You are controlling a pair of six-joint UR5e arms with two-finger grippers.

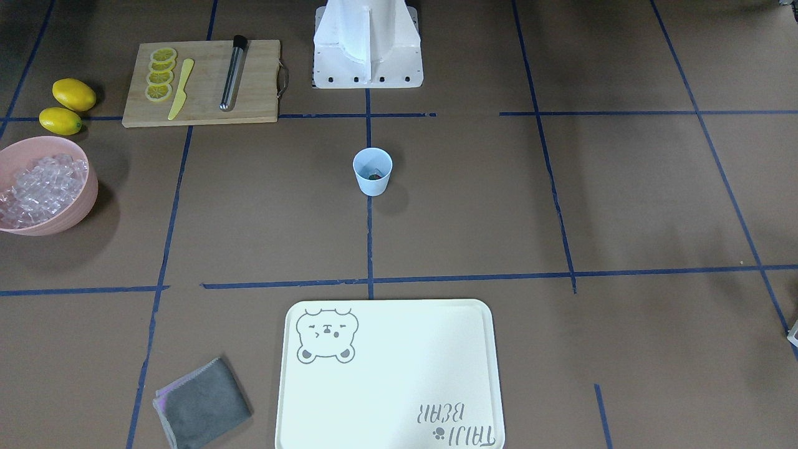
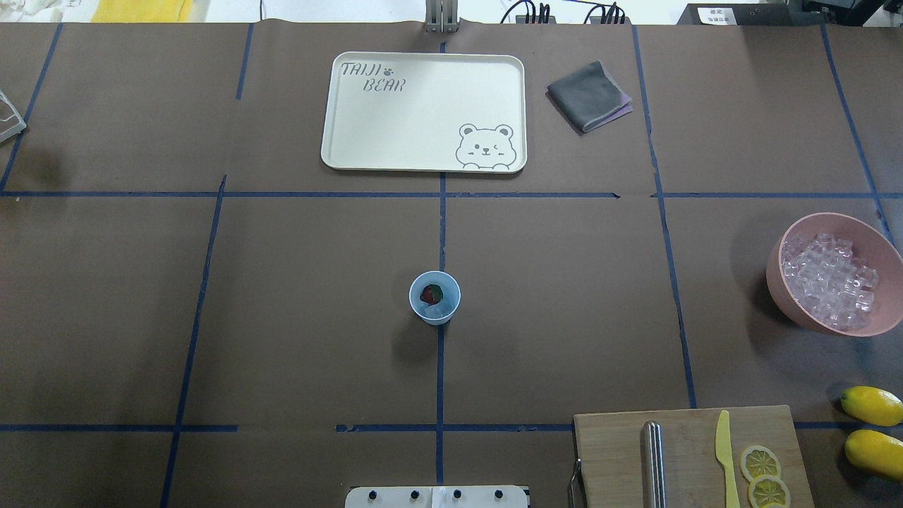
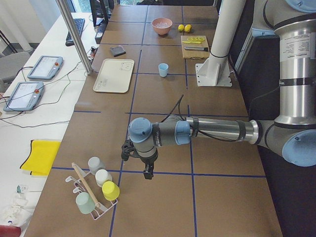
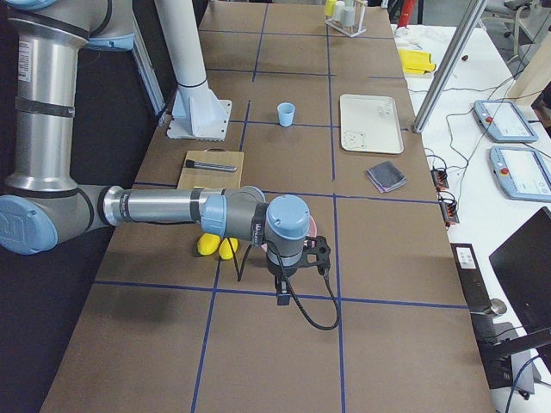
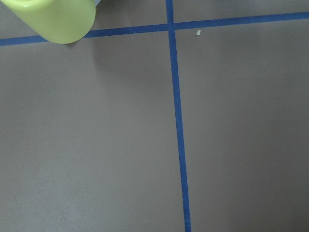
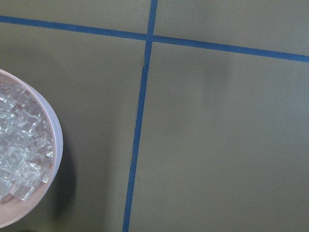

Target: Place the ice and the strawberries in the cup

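Note:
The light blue cup (image 2: 434,297) stands upright at the table's middle, also seen in the front view (image 1: 373,171). Inside it lie a red strawberry (image 2: 430,291) with a green cap and a piece of ice (image 2: 438,309). A heap of ice cubes (image 2: 829,281) fills the pink bowl (image 2: 789,296) at the right. My left gripper (image 3: 148,173) hangs over the table's left end, far from the cup. Beyond the bowl, at the right end, hangs my right gripper (image 4: 282,297). I cannot tell whether either is open or shut. Neither wrist view shows fingers.
A wooden board (image 2: 691,451) with lemon slices, a yellow knife (image 2: 724,451) and a metal tube is near the robot's right. Two lemons (image 2: 872,405) lie beside it. A cream tray (image 2: 423,111) and a grey cloth (image 2: 587,95) sit at the far side. A rack of cups (image 3: 96,190) stands at the left end.

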